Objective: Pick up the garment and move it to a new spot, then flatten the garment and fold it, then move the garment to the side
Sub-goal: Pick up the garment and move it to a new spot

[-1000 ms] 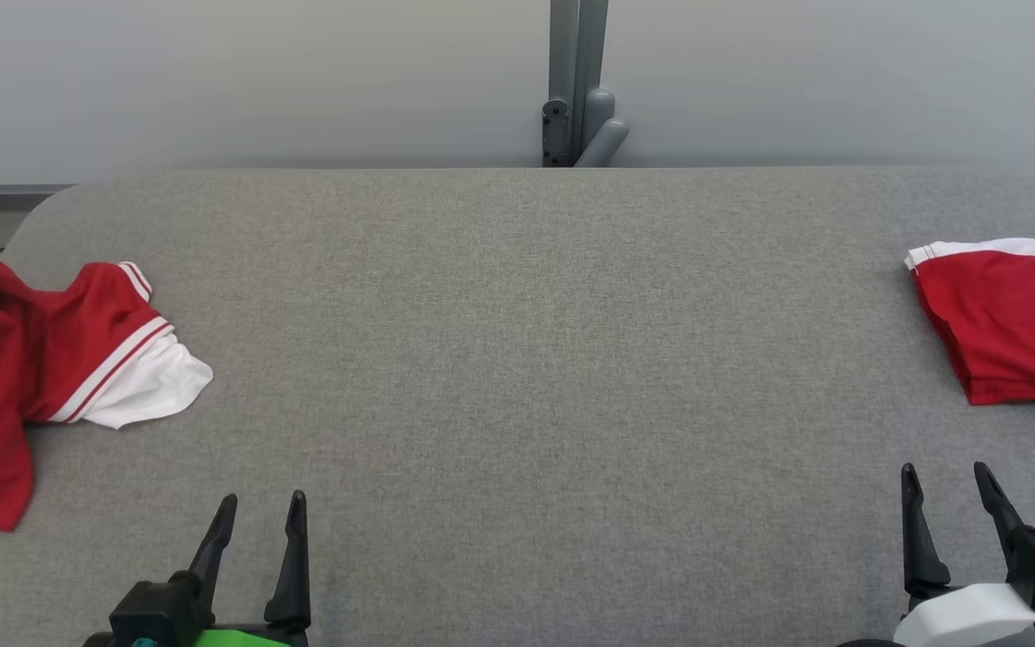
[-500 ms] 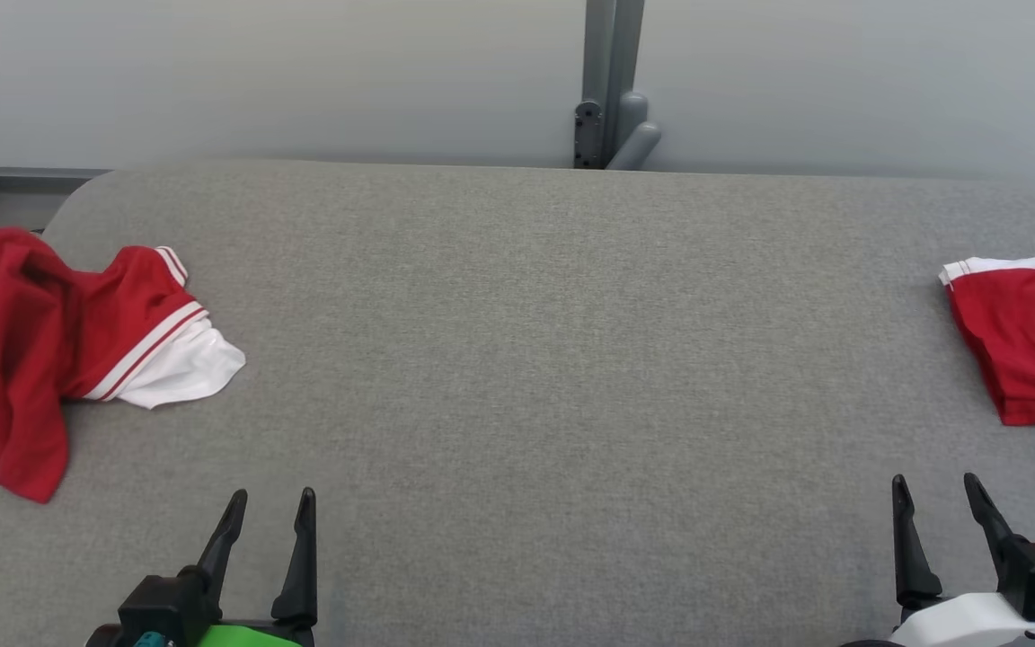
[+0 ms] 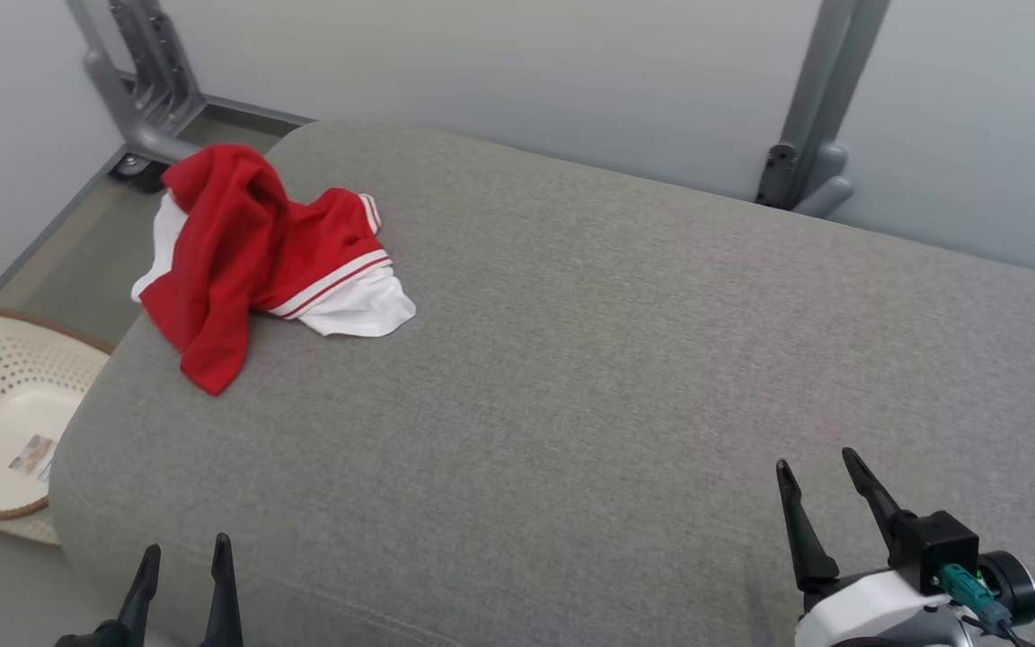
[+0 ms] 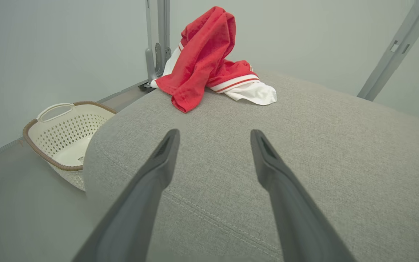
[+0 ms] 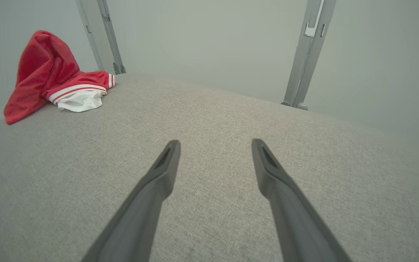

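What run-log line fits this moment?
garment: crumpled, far-left corner of grey surface | left fingers: open, empty | right fingers: open, empty | stage: pickup not begun

Pale wall (image 3: 482, 63) (grey metal posts (image 3: 818, 90))

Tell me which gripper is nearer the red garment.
The left gripper, at the cushion end where the red garment lies; the right gripper is farther off.

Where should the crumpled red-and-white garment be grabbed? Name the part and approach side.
Grip the tall red fold at the red-and-white garment's far end; it stands up off the grey padded surface, so the jaws can close around it. Come from above with the open left gripper, probably the nearer one.
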